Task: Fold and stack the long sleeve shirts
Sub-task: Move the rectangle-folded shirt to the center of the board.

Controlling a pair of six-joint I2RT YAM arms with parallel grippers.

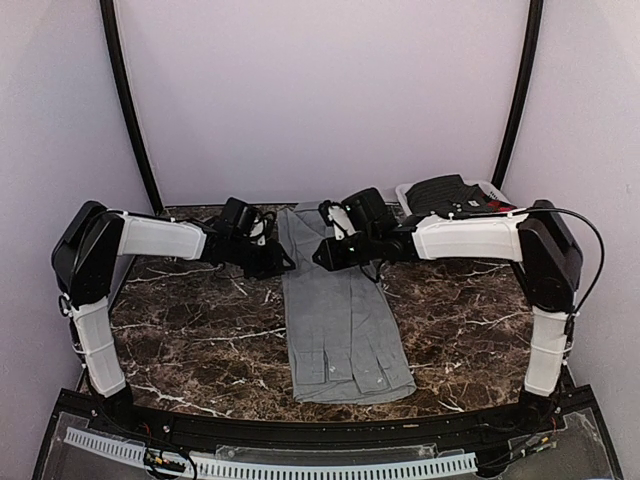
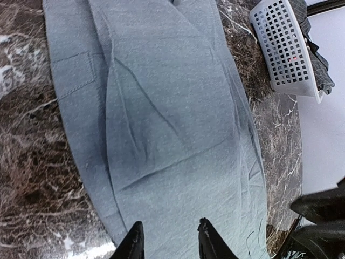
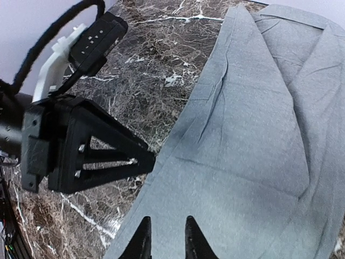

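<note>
From above, the grey long sleeve shirt (image 1: 340, 310) is seen laid lengthwise on the middle of the table (image 1: 200, 330). In the left wrist view, the left pincer (image 2: 170, 244) is shown partly parted over the cloth, nothing gripped. In the right wrist view, the right pincer (image 3: 166, 240) is shown narrowly parted and empty.

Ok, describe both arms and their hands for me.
The left arm and right arm have white shell links with bulky black joints. A black cable loops off the right one. The left hand and right hand each end in two black, tapered fingers.
</note>
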